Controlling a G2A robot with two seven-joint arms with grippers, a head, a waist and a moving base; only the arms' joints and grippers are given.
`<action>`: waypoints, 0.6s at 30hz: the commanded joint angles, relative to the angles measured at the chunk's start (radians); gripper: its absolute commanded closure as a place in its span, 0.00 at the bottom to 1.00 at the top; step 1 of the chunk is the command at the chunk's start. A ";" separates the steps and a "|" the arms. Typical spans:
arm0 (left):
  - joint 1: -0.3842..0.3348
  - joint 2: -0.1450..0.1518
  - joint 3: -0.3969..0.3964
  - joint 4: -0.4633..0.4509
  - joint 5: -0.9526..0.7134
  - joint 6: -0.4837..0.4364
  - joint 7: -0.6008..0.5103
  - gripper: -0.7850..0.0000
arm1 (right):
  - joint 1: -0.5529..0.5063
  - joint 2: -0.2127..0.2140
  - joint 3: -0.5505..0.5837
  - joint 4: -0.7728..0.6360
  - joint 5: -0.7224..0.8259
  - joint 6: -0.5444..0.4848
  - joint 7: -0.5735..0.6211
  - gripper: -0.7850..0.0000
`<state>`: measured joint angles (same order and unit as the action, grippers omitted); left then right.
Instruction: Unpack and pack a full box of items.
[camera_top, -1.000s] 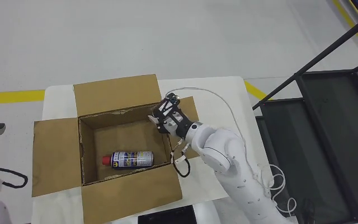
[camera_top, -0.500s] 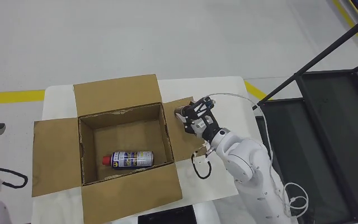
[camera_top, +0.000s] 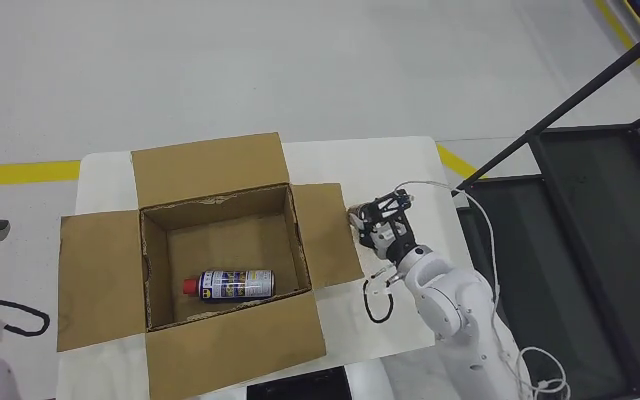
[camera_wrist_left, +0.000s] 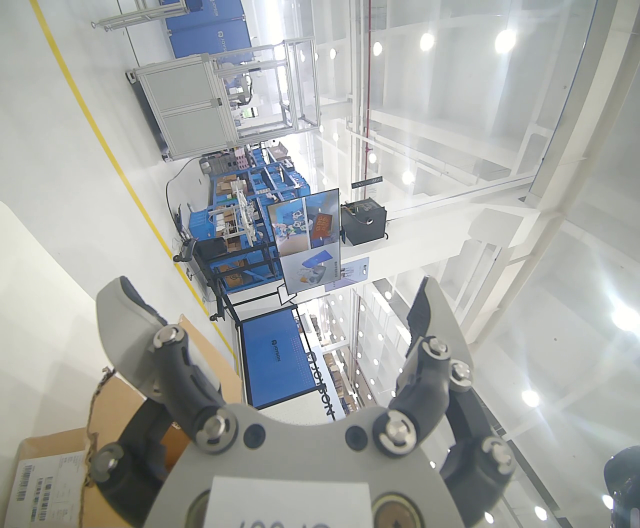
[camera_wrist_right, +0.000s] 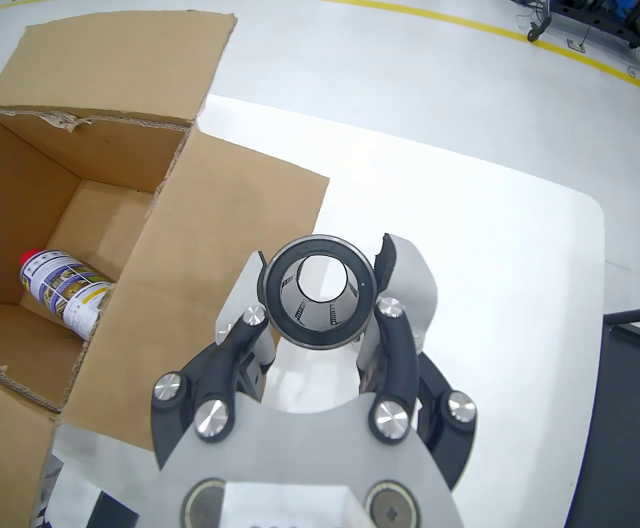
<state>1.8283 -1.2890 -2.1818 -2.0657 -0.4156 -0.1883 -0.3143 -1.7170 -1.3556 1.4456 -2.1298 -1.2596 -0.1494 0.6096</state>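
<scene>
**While a can (camera_top: 235, 284) lies in the box (camera_top: 205, 165), the right gripper (camera_wrist_right: 322, 280) holds a sleeve (camera_wrist_right: 320, 320) beside it**

Where the box's side flap (camera_wrist_right: 200, 250) ends, the right gripper hangs over the white surface (camera_top: 350, 160), just beside the cardboard. Its fingers (camera_wrist_right: 410, 280) are clenched on a short metal sleeve with a dark rim, one finger on either side, and the sleeve's hollow end faces the wrist camera. Whether the sleeve touches the surface cannot be told.

The box stands open on the surface with all four flaps folded out. The can lies on its side on the box floor, with its red cap pointing away from the right gripper.

The left gripper (camera_wrist_left: 275, 300) points up toward the hall ceiling (camera_wrist_left: 500, 150). Its fingers (camera_wrist_left: 125, 320) are spread wide and released, with nothing between them.
</scene>
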 joint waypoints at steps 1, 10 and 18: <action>0.000 0.000 0.000 0.000 0.000 0.000 0.000 0.00 | -0.010 0.002 0.012 0.006 -0.009 0.012 0.000 1.00; 0.000 0.000 0.000 0.000 0.000 0.000 0.000 0.00 | -0.013 0.007 0.045 0.066 -0.025 0.088 -0.006 1.00; 0.000 0.000 0.000 0.000 0.000 0.000 0.000 0.00 | 0.003 0.009 0.059 0.125 -0.032 0.149 0.014 1.00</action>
<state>1.8283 -1.2890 -2.1818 -2.0657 -0.4156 -0.1883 -0.3143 -1.7142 -1.3466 1.5032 -2.0092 -1.3006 -0.0043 0.6276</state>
